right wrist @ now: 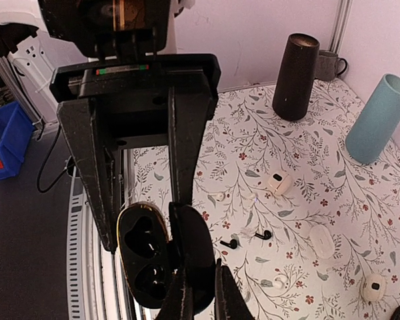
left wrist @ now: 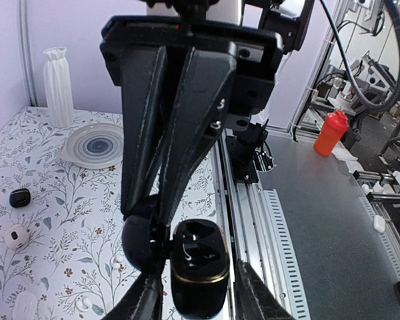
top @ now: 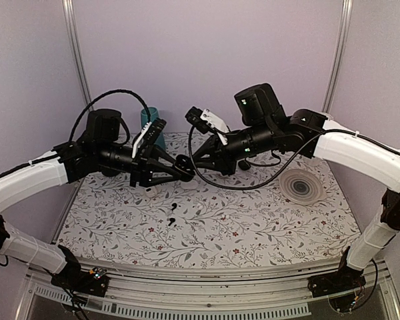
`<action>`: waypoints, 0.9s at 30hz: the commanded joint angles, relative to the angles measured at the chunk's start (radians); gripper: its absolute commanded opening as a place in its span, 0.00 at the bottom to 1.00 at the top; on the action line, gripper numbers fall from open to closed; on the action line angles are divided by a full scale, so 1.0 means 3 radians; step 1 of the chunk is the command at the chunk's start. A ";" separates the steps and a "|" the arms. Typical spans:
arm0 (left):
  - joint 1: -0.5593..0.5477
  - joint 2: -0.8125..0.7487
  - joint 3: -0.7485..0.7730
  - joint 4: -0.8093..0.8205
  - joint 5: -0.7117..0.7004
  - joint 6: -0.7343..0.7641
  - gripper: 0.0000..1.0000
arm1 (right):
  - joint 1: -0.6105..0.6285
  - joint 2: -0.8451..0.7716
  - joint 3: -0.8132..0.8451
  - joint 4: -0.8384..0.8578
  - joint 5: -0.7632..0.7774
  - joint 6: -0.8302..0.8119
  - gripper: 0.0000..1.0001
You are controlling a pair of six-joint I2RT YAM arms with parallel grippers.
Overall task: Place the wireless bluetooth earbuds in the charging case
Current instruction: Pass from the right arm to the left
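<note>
Meeting above the flowered tablecloth, the left claw pinches the glossy, rounded black charging case; the right claw nips its open lid. Two stemmed black earbuds lie at six o'clock.

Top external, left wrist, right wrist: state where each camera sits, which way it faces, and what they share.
Top external: above and behind the bases, looking down on the table; both arms show.
Left wrist: on the left arm, facing right across the table; left gripper at bottom, right gripper opposite.
Right wrist: on the right arm, facing left; right gripper at bottom.
Shared: the open charging case both grippers hold.
</note>
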 commanded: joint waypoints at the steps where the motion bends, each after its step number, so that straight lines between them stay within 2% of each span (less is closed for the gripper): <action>1: -0.0040 0.0042 0.0062 0.0086 0.0002 -0.0020 0.36 | 0.0027 0.0023 0.0105 -0.0015 -0.0014 -0.0048 0.03; 6: -0.0048 0.0039 0.0053 0.0084 0.0053 -0.0023 0.27 | 0.0030 0.0018 0.0105 -0.0011 0.0031 -0.0044 0.03; 10: -0.0061 0.0025 0.0027 0.0059 0.0065 -0.0007 0.34 | 0.0028 0.0013 0.0105 -0.0001 0.0049 -0.0038 0.03; 20: -0.0076 -0.0005 -0.0010 0.0007 0.0034 0.0048 0.34 | 0.0030 0.0000 0.0105 0.0029 0.0059 -0.0018 0.03; 27: -0.0092 0.0006 -0.0010 0.0000 -0.0004 0.0055 0.39 | 0.0030 -0.0007 0.0110 0.0057 0.0050 0.0002 0.03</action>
